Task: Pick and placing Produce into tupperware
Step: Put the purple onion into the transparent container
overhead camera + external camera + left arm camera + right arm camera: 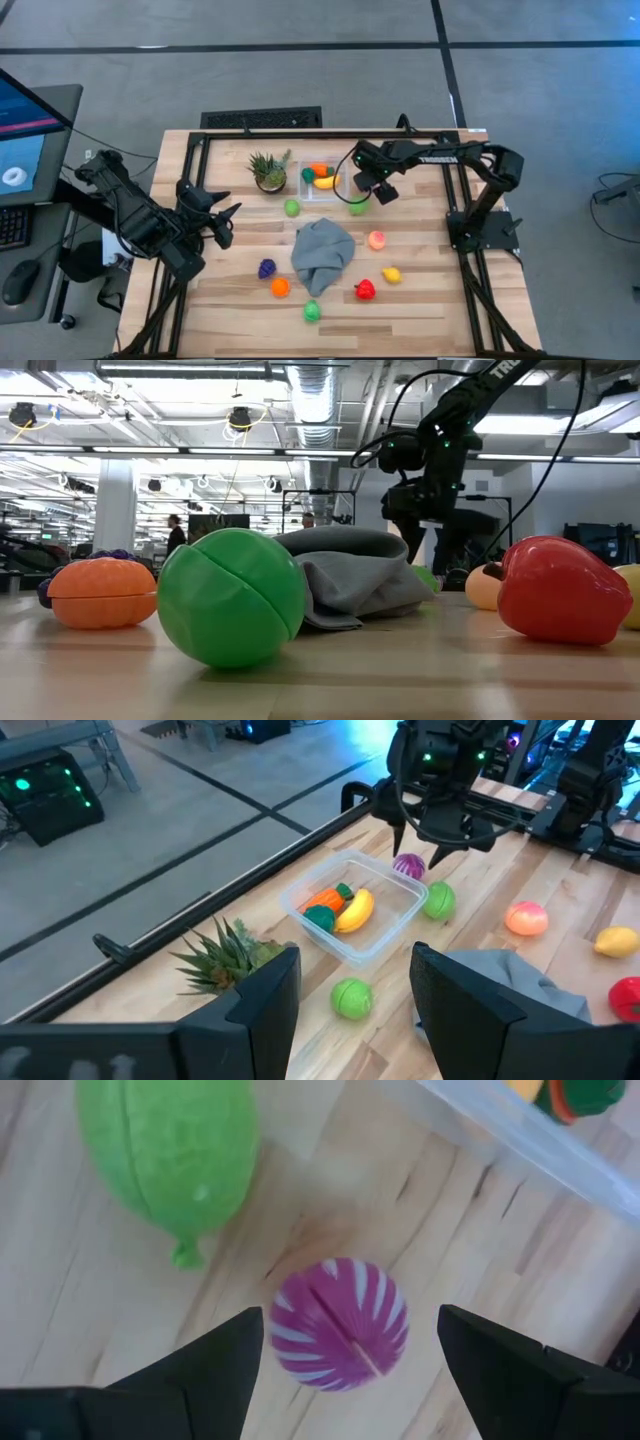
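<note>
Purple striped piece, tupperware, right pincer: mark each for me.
purple striped piece [335,1325], right wrist view, centre of its top.
tupperware [385,935], left wrist view, clear near wall.
right pincer [350,1345], right wrist view, gap midway between its open fingertips, above the piece.

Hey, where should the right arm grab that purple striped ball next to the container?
Grip the purple striped ball across its round middle, coming straight down. The right gripper hangs open above it, one jaw on each side. The tupperware and the green piece lie close by, so a side approach looks cramped.
</note>
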`<state>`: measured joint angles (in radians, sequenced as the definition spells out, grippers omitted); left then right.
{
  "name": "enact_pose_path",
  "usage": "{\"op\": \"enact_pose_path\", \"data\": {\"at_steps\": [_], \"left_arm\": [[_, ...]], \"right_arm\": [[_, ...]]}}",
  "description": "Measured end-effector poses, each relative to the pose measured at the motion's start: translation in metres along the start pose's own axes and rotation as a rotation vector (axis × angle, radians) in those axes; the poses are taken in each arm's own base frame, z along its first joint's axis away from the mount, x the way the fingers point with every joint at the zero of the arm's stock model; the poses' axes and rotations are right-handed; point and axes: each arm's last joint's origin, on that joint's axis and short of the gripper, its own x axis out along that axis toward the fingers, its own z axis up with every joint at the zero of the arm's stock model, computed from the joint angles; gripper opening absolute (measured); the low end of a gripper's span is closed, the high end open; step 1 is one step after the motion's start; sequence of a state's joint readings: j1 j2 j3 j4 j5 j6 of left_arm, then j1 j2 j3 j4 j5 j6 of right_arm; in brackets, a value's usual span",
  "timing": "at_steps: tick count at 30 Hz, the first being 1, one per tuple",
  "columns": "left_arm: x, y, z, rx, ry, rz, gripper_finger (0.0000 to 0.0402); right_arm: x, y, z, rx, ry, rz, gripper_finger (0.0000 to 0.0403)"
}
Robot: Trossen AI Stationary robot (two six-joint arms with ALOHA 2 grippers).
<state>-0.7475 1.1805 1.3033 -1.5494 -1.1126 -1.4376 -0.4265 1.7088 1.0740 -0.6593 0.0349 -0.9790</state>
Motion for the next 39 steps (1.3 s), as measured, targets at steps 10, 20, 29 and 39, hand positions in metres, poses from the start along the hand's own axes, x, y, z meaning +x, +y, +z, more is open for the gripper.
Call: {"op": "enact_pose_path", "data": {"at_steps": [10,20,29,39], "left_arm": [[0.000,0.000,0.000,0.001,0.000,0.000,0.0180],[0.000,0.000,0.000,0.004,0.000,0.002,0.0180],[0.000,0.000,0.000,0.004,0.000,0.002,0.0180],[0.000,0.000,0.000,0.004,-0.001,0.002,0.0180]], "right_arm": [[0.004,-0.002,-0.001,-0.001,-0.001,0.003,0.0324],[0.015,-0.001,-0.002,0.010,0.022,0.031,0.0323],[0.015,-0.004,-0.008,0.064,0.028,0.036,0.0306],[0.015,-0.005,-0.008,0.124,0.014,0.044,0.0306]]}}
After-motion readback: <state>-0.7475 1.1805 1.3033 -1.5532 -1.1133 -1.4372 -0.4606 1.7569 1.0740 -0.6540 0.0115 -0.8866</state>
